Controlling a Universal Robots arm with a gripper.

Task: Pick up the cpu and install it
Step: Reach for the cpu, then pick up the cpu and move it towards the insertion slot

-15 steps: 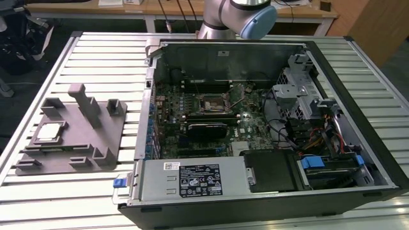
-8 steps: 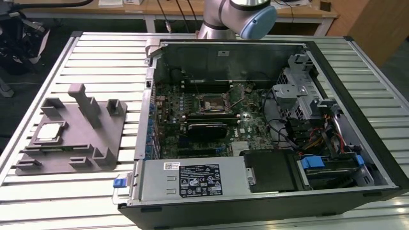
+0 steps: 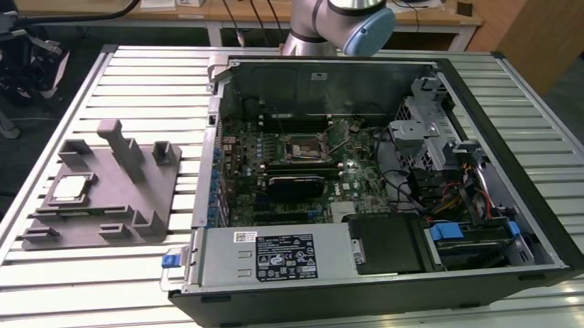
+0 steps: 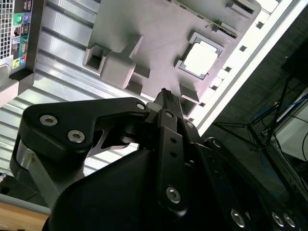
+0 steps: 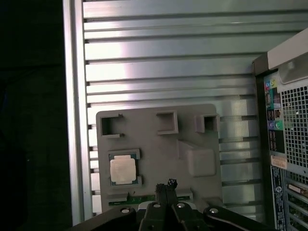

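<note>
The cpu (image 3: 71,188) is a pale square chip lying flat in a recess of the grey fixture (image 3: 146,195), on the slatted table at the exterior view's left. In both wrist views it lies well below my gripper and off to one side of it: cpu (image 4: 201,61), cpu (image 5: 123,169). My gripper (image 5: 167,184) hangs above the fixture (image 5: 159,139). Its black fingers meet at the tips with nothing between them, as the second wrist view also shows of the gripper (image 4: 165,95). The motherboard's cpu socket (image 3: 299,147) sits inside the open computer case.
The open computer case (image 3: 511,137) takes up the table's middle and the exterior view's right, with its power supply (image 3: 273,256) at the front. Upright grey posts (image 3: 117,147) rise from the fixture. The arm's base (image 3: 315,34) stands behind the case. The case's rear port panel (image 5: 276,125) is beside the fixture.
</note>
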